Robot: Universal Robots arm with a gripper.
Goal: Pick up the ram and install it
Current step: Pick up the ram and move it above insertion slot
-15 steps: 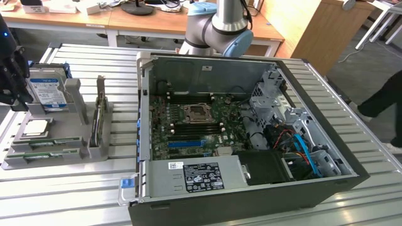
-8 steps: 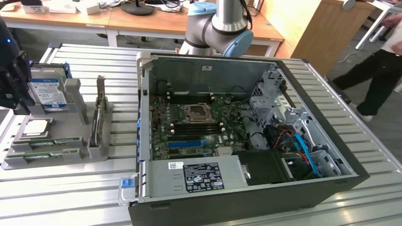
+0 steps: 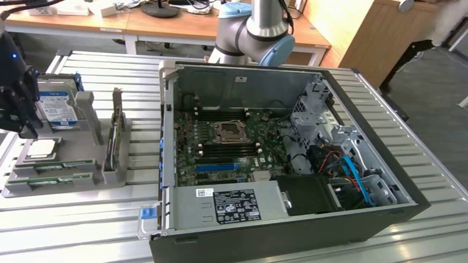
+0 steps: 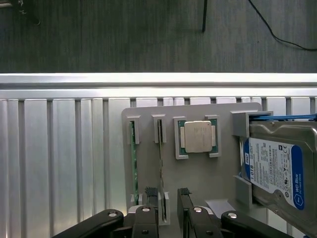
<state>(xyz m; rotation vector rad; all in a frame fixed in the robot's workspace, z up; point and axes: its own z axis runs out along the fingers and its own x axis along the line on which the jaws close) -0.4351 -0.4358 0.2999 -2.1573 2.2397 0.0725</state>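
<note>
Tray (image 4: 198, 173) w/ ram (image 4: 159, 158), 2nd stick (image 4: 132, 158), CPU (image 4: 197, 136), HDD (image 4: 275, 168); fingers (image 4: 184, 197) apart by ram

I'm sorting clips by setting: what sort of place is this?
Probably a robotics lab or workshop: an open desktop computer case sits on a slatted metal table, a grey tray holds a hard drive, and wooden desks stand behind.

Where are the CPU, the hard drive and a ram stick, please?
CPU (image 4: 197, 136): wrist view, middle of its silver lid.
Hard drive (image 4: 275, 168): wrist view, on its blue-and-white label.
Ram stick (image 4: 132, 158): wrist view, green edge, midway along.
</note>
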